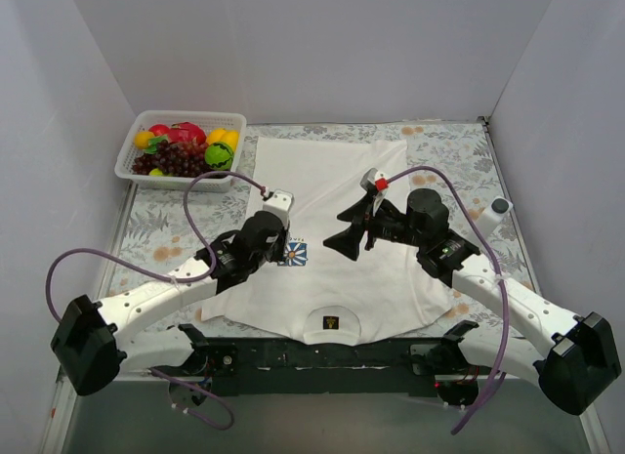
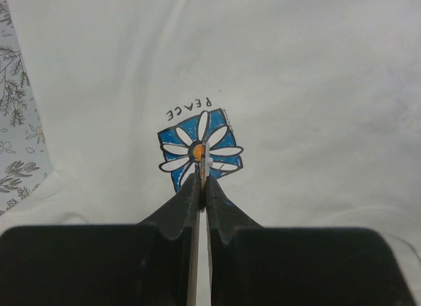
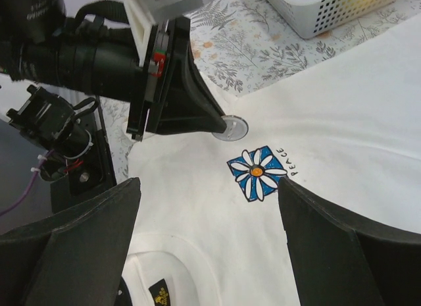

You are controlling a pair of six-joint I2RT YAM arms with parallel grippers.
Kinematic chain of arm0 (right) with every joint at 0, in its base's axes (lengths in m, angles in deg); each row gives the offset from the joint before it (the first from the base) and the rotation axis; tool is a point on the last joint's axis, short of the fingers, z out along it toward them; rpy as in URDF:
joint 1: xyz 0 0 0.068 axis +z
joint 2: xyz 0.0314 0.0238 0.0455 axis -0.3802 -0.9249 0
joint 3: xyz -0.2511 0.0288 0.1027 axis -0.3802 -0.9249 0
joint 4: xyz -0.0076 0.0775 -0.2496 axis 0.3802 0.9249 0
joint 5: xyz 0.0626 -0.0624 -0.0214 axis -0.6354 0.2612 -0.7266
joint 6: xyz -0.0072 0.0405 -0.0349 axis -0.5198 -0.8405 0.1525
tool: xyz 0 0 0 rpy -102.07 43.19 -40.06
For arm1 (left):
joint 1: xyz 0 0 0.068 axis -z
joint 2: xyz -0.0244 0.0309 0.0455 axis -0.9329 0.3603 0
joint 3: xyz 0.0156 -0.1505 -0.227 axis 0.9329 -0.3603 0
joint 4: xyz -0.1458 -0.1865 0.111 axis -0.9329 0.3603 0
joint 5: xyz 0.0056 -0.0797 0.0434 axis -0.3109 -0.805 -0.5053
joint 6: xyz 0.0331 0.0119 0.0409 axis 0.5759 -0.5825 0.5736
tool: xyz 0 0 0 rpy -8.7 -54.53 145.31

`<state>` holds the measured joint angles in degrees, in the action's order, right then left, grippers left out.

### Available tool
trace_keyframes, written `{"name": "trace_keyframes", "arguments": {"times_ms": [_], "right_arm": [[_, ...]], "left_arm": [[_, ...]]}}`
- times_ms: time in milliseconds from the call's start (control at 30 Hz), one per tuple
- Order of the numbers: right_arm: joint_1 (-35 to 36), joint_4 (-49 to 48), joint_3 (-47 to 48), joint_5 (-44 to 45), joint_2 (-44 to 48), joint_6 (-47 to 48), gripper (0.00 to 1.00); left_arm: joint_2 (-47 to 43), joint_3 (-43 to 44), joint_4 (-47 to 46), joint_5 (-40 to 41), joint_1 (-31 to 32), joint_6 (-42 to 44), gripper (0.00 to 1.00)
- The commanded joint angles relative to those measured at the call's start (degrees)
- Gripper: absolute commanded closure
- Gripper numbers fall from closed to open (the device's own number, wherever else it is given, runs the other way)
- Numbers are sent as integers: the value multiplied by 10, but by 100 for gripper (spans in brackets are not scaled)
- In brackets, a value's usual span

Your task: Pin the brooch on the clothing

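Note:
The white T-shirt [image 1: 332, 181] lies flat on the table, with its blue-and-white flower emblem [image 1: 293, 256] and black neck label [image 1: 332, 324] near my bases. My left gripper [image 1: 285, 245] is shut on the brooch, a thin round disc. The left wrist view shows the brooch edge-on [image 2: 204, 158] between the fingertips, just over the emblem [image 2: 200, 148]. In the right wrist view the brooch [image 3: 234, 128] is held above the shirt, just beside the emblem [image 3: 258, 172]. My right gripper [image 1: 349, 229] is open and empty, hovering above the shirt to the right of the emblem; in its own view [image 3: 209, 184] the jaws stand wide apart.
A white basket of toy fruit [image 1: 183, 146] stands at the back left, partly seen in the right wrist view [image 3: 329, 6]. A floral tablecloth [image 1: 156, 225] covers the table around the shirt. White walls close in on three sides.

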<state>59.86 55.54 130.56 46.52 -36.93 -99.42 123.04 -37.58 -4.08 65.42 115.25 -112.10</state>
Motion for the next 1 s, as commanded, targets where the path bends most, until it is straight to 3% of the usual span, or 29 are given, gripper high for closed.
{"name": "trace_keyframes", "arguments": {"times_ms": [0,133,333,667,967], "right_arm": [[-4,-2,-3,28,3,-12,8],[-14,7,-6,19,7,-23,8],[-35,-10,-28,1,24,-45,8],[-151,-63,-102,-63,29,-128,8],[-187,-49,-111,-103,-13,-143,9]], "left_arm": [[18,19,44,95,55,10,100],[40,5,45,150,118,19,100],[54,-4,43,195,157,20,100],[83,-17,42,291,161,12,100],[170,11,78,343,162,-23,100]]}}
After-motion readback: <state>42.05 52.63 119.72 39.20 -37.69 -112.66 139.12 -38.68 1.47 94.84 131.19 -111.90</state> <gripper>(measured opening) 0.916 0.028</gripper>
